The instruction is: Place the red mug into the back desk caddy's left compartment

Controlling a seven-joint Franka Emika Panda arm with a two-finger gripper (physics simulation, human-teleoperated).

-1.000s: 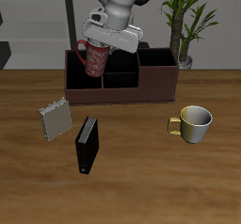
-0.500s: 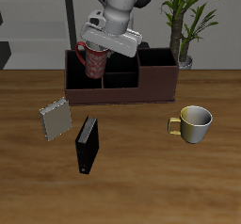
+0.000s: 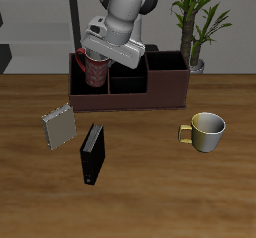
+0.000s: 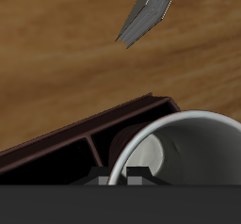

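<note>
Red mug (image 3: 95,72) w/ pale speckled floral pattern, light grey inside, rim a wide pale ring in wrist view (image 4: 179,152). No readable writing or labels anywhere. Mug hangs tilted under the gripper (image 3: 103,54), fingers clamped on its rim, partly down in the left compartment (image 3: 88,82) of the back desk caddy (image 3: 165,87). Yellowish mug (image 3: 206,130) sits well apart on desk (image 3: 150,192).
</note>
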